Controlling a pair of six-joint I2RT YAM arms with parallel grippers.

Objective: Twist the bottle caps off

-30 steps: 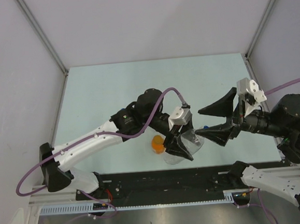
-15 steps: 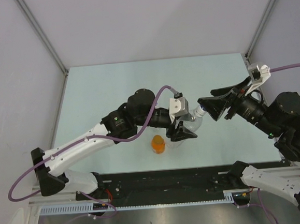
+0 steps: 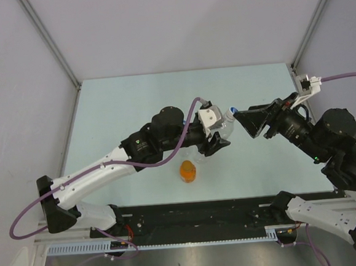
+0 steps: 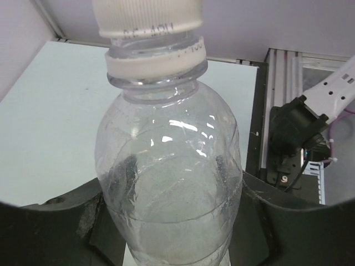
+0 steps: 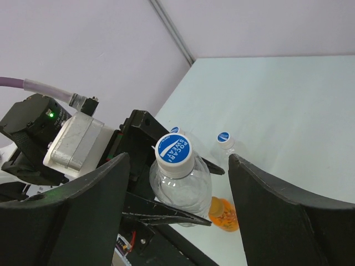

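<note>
Fingers (image 4: 50,224) of our left gripper (image 3: 214,142) clamp the belly of a clear bottle (image 4: 172,183), one pressed against each side. We hold it up above the table (image 3: 114,107), tilted so that its neck points toward our right gripper (image 3: 245,119). The blue cap (image 5: 174,148), with white lettering on top, sits on that neck.

Our right fingers (image 5: 277,216) stand wide apart, one on either side of the cap, with open air on both sides and nothing touched. Seen from above, their tips lie just beside the cap; we cannot tell whether it is already between them.

Below the held bottle an orange bottle (image 3: 188,170) rests on the table. Just behind the held bottle, the right wrist view shows a second blue cap (image 5: 223,137) and the edge of a third blue cap (image 5: 176,129).
</note>
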